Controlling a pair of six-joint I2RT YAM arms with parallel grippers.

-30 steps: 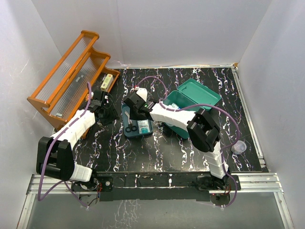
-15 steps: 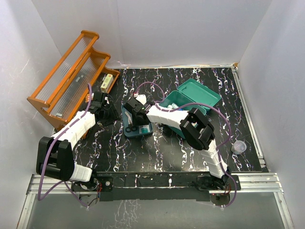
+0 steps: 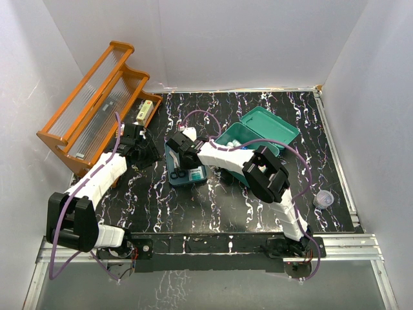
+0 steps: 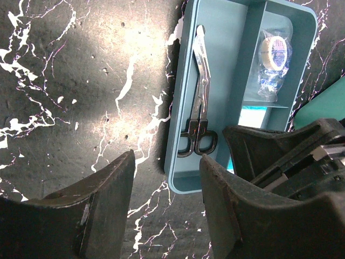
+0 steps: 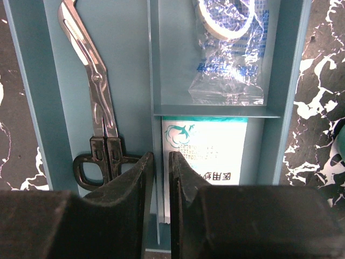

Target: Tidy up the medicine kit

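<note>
We're high behind the arm bases, looking down over the whole black white-veined marbled tabletop. Left wrist view: we peer past the left pincer at the pale blue divided plastic tray just ahead. Right wrist view: the right pincer sits close above that same tray.

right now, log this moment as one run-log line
left gripper: open, over table beside tray | right gripper: jaws narrow, astride divider, grip unclear | scissors: in tray
</note>
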